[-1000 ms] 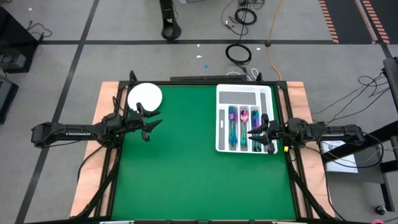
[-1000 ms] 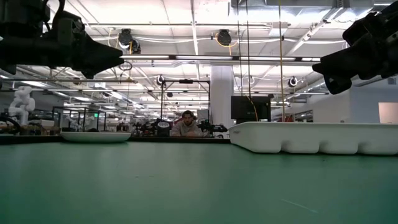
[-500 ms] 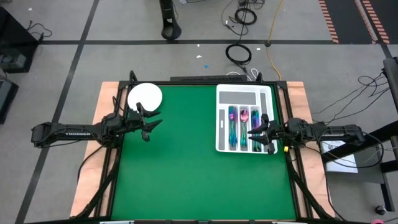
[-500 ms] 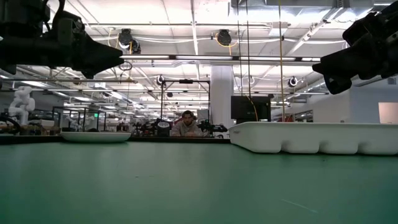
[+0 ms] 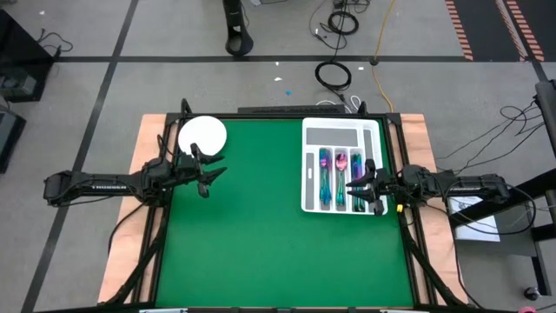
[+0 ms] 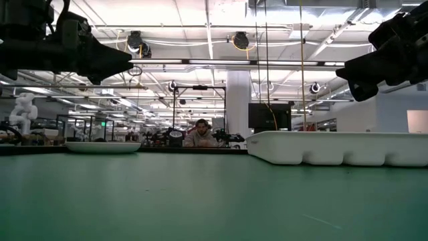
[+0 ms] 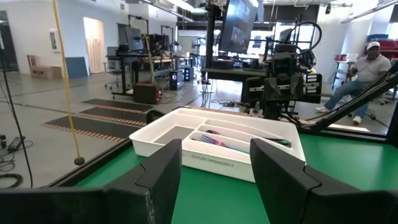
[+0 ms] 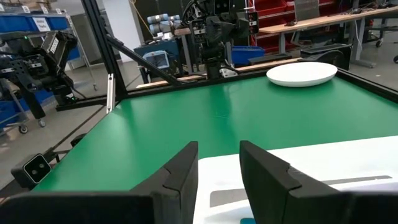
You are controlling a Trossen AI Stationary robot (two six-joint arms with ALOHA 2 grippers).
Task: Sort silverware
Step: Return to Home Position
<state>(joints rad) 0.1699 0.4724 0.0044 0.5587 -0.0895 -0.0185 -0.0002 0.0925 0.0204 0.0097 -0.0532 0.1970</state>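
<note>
The iridescent silverware (image 5: 340, 177) lies in the long compartments of the white compartmented tray (image 5: 340, 139) at the table's right; in the left wrist view some pieces of the silverware (image 7: 214, 138) show inside the tray (image 7: 211, 158). My left gripper (image 5: 214, 172) hovers open above the green mat, just near of the round white plate (image 5: 202, 135). My right gripper (image 5: 358, 187) hovers open over the tray's near right part, holding nothing. In the right wrist view the tray's white edge (image 8: 323, 163) lies under the right gripper (image 8: 219, 168).
The green mat (image 5: 261, 226) spreads between the plate and the tray. A black frame borders the table (image 5: 287, 114). The plate (image 6: 102, 146) and the tray (image 6: 338, 147) stand on the mat in the low view. A person sits in the room beyond (image 6: 200, 134), another (image 7: 367, 68) behind the right arm.
</note>
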